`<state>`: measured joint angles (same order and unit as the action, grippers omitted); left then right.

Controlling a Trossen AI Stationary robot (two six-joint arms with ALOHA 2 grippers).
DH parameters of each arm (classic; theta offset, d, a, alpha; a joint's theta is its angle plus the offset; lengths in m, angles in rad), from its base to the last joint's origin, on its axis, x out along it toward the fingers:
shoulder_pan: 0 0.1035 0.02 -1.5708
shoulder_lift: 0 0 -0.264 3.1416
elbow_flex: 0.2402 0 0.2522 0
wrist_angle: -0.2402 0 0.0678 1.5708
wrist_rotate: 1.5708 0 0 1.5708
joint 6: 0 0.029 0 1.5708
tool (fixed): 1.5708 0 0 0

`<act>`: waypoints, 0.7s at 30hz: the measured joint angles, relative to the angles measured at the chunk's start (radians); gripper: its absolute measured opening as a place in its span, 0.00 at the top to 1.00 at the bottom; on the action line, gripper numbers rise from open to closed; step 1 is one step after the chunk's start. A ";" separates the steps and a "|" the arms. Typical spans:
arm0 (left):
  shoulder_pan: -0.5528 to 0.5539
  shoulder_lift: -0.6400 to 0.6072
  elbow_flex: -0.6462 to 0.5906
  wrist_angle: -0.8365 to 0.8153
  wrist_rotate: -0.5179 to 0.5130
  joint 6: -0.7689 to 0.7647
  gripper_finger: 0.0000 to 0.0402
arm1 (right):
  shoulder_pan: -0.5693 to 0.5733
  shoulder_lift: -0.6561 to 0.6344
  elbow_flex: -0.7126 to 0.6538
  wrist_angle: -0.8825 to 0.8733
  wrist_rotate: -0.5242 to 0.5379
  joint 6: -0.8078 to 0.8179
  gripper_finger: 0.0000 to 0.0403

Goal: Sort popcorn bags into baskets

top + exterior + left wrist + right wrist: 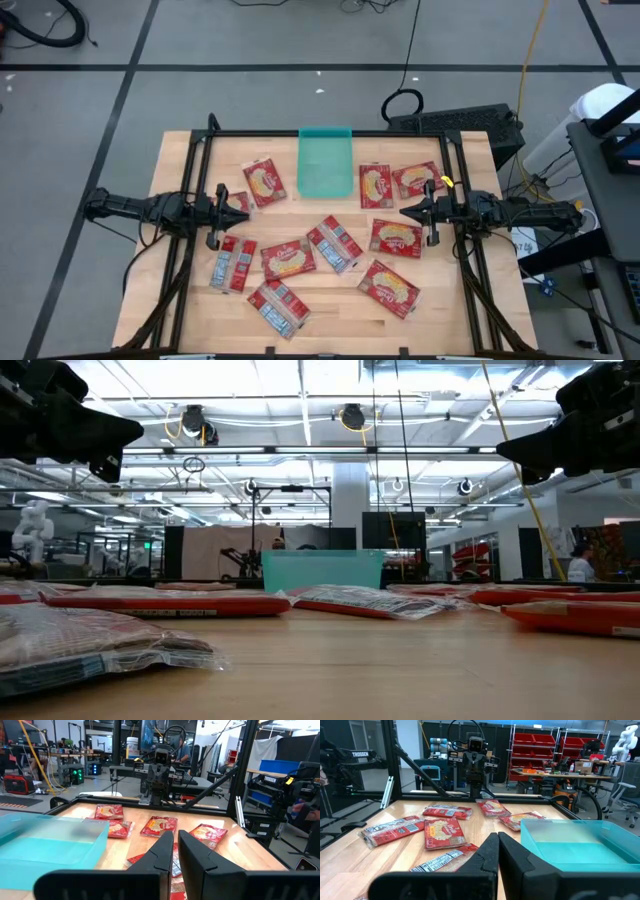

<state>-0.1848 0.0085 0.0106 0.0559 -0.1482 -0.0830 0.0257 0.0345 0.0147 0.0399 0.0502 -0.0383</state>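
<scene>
- Teal basket [325,160]: far centre of table.
- Red popcorn bags [333,243]: scattered flat on the table around the basket; print partly legible.
- Left gripper [224,205]: clenched, holding nothing, raised at left.
- Right gripper [406,211]: clenched, holding nothing, raised at right.
- "TROSSEN" lettering on black equipment [270,779] beyond the table.

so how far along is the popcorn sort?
Nothing done: the teal tray looks empty. Nothing in hand: the left gripper and right gripper are both shut on nothing, raised at the table's sides. All the red popcorn bags remain scattered on the table.
</scene>
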 joint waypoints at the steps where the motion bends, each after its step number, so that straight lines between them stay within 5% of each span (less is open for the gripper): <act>1: 0.000 0.000 0.000 0.000 0.000 0.000 0.92 | 0.000 0.000 0.000 0.000 0.000 0.000 1.00; 21: 0.000 0.000 0.000 0.005 0.000 0.032 0.92 | 0.000 0.000 0.000 0.000 0.000 0.000 1.00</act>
<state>-0.1848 0.0085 0.0108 0.0614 -0.1487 -0.0511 0.0257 0.0347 0.0149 0.0400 0.0505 -0.0380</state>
